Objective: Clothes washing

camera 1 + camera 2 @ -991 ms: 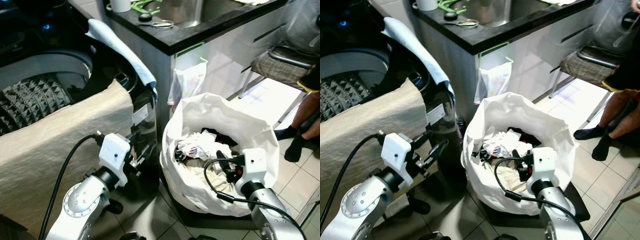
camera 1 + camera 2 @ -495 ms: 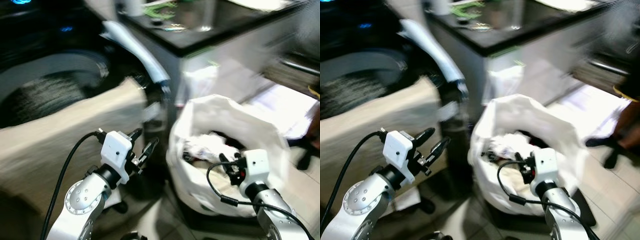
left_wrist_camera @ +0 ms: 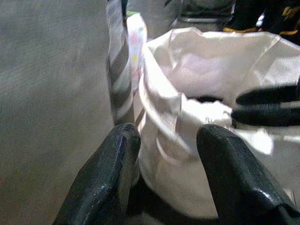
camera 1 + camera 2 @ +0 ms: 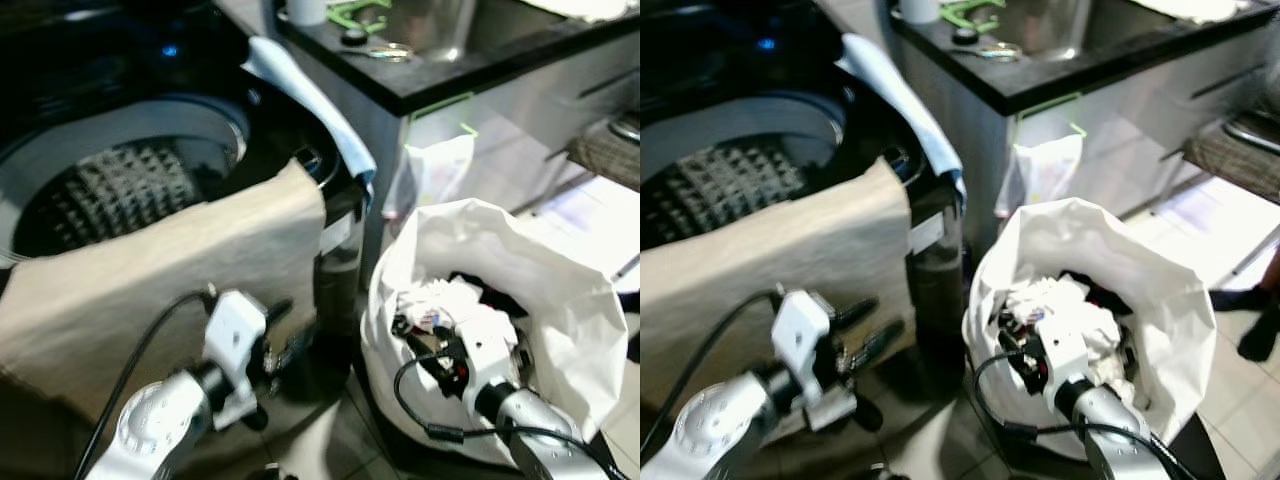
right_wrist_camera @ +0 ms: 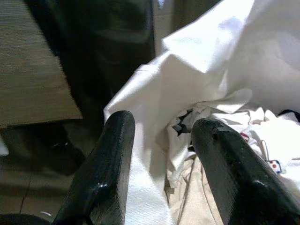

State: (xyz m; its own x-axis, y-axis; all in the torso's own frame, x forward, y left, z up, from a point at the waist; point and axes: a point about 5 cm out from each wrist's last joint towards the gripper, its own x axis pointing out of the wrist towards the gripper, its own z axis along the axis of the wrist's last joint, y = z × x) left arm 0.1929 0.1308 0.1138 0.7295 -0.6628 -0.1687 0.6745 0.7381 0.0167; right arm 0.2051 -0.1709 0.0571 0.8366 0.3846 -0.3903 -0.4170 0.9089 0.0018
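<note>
Two grippers both spread, empty: right gripper [image 4: 1025, 352] now deeper over clothes [image 4: 1055, 305] in laundry bag [image 4: 560, 300] (view swung left); I judge grab imminent; left gripper [image 4: 862, 330] idle beside washer [image 4: 120, 180].

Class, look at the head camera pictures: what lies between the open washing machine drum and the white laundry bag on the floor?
In the left eye view, between the drum and the laundry bag lie a beige cloth draped over the washer's front rim and the washer's dark corner.
</note>
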